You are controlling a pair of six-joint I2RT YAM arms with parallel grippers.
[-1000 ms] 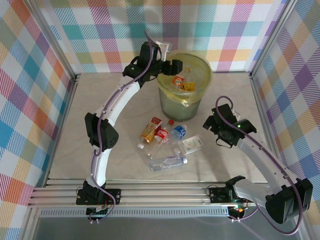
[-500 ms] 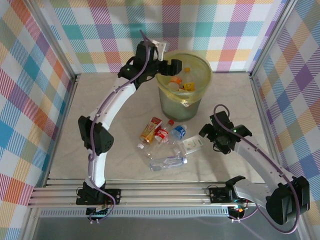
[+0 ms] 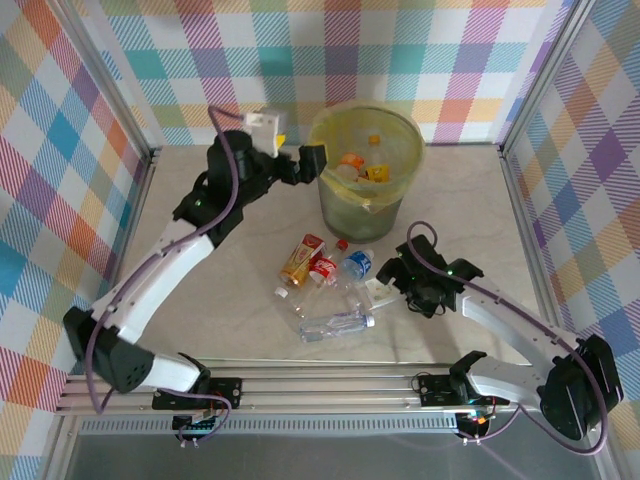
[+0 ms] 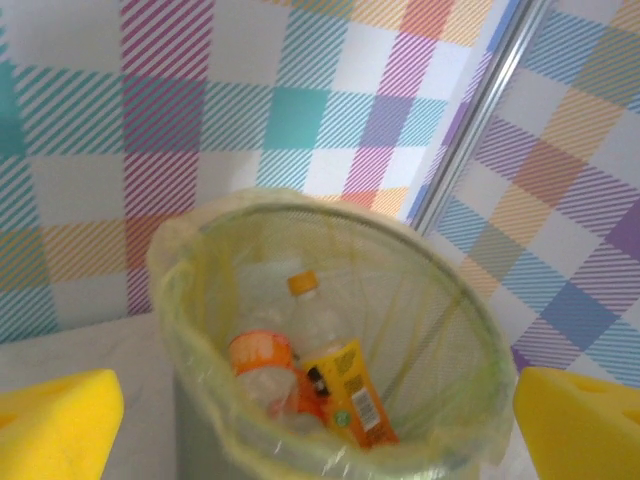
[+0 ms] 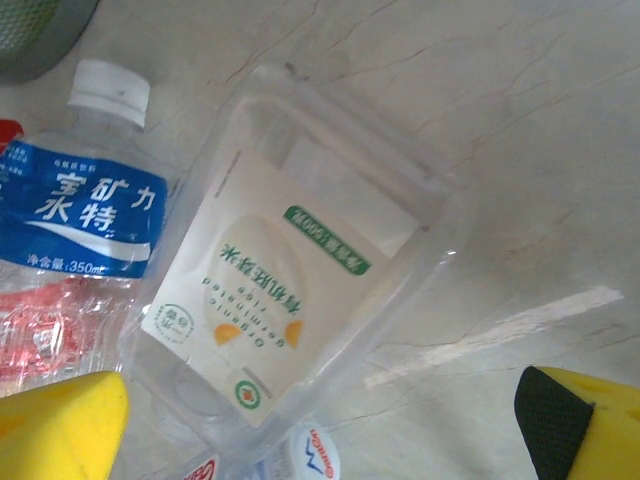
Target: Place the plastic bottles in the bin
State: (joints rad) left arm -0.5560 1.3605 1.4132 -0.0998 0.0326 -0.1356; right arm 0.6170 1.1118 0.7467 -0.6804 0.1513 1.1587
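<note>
The bin [image 3: 412, 150], grey-green with a yellow liner, stands at the back of the table. Inside it lie plastic bottles, one with a yellow label [image 4: 345, 390] and one with an orange label [image 4: 262, 360]. My left gripper [image 3: 311, 163] hangs open just left of the bin's rim [image 4: 200, 300], holding nothing. Several more bottles lie in a cluster in front of the bin: an orange one [image 3: 300, 260], a red-labelled one [image 3: 322, 268], a blue-labelled one [image 5: 90, 210] and a clear square one with a white label [image 5: 280, 310]. My right gripper [image 3: 387, 281] hovers open over the square bottle, its pads either side and not touching.
A long clear bottle [image 3: 335, 323] and a small one [image 3: 290, 298] lie nearer the front rail [image 3: 300, 385]. Checkered walls close in the back and both sides. Bare table lies left of the cluster and right of the bin.
My left arm has pulled back to the left from above the bin and its jaws have spread wider. My right gripper has slid left, over the square bottle.
</note>
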